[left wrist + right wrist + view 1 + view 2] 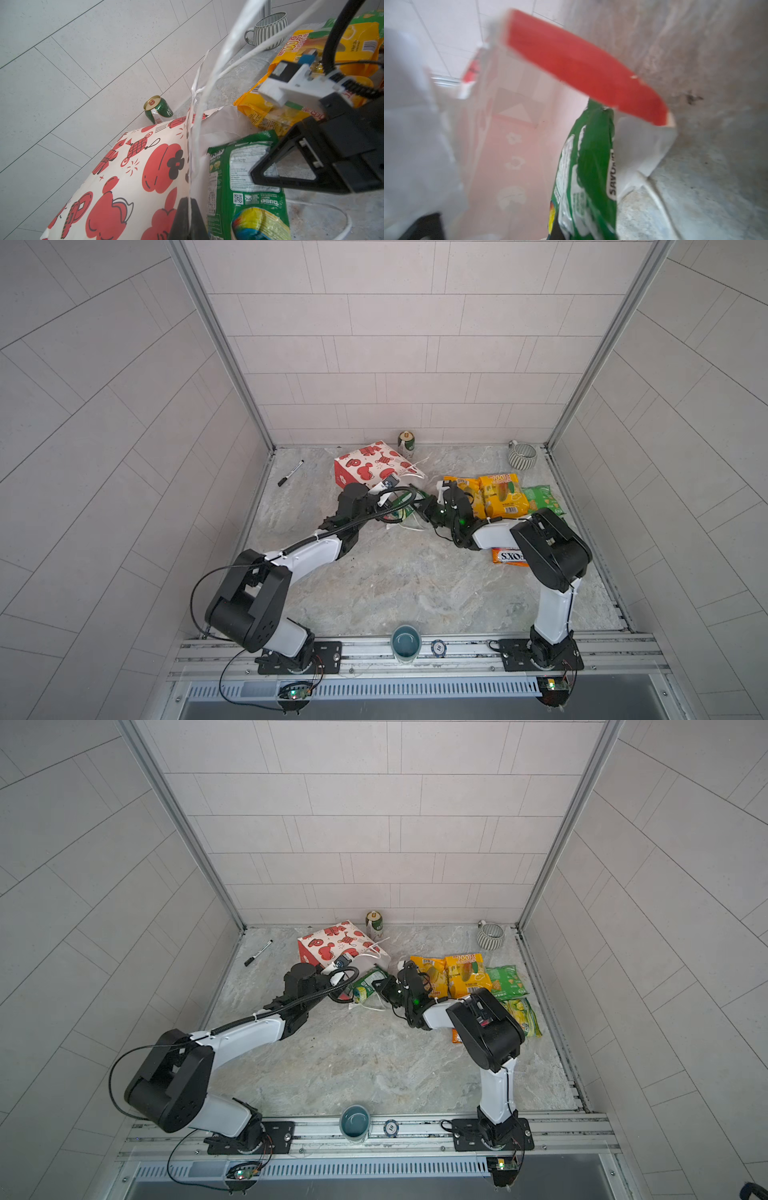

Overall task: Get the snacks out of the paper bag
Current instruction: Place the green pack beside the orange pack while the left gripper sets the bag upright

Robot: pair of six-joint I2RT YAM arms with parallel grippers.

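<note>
Green packet: long axis from paper bag into right end effector (seemingly clamped); left end effector pinches bag's edge.

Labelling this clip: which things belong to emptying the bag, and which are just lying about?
Job: paper bag, green packet at its mouth, two yellow-orange packets, second green packet, red-orange packet, yellow-green packet.
Lying about: drink can, marker pen, striped mug, teal cup, poker chip.

White paper gift bag with red prints lies on its side; glossy green snack packet sticks out of its mouth; two yellow-orange packets and a second green packet lie flat nearby.
</note>
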